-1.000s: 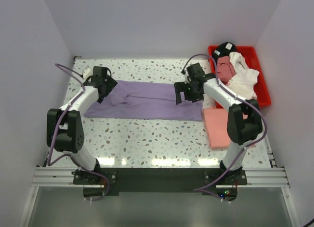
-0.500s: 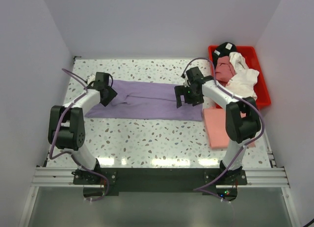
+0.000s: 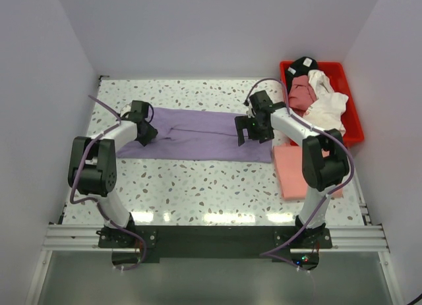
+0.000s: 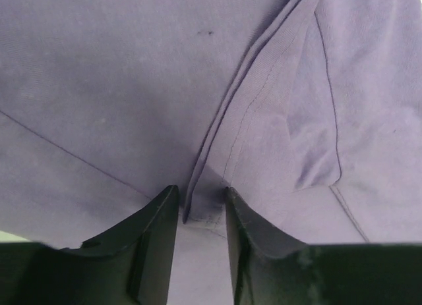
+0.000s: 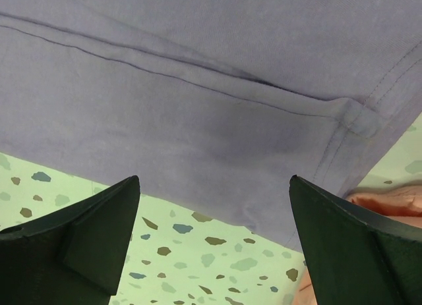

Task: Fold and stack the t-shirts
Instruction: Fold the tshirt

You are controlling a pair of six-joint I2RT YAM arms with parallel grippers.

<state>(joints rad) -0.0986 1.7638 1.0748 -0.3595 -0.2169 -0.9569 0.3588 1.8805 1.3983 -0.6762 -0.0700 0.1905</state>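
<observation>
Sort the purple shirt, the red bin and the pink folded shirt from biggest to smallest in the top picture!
1. purple shirt
2. red bin, fairly close behind
3. pink folded shirt, though the right arm hides part of it

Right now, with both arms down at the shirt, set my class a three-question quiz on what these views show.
1. True or false: the right gripper stands wide open over an edge of the lavender t-shirt.
2. What lies folded on the table just right of the lavender one? A a green t-shirt, B the salmon-pink t-shirt, C a yellow t-shirt.
3. Which gripper has a fold of lavender cloth between its fingers?
Key: 1 true. 2 B. 3 the left gripper.
</observation>
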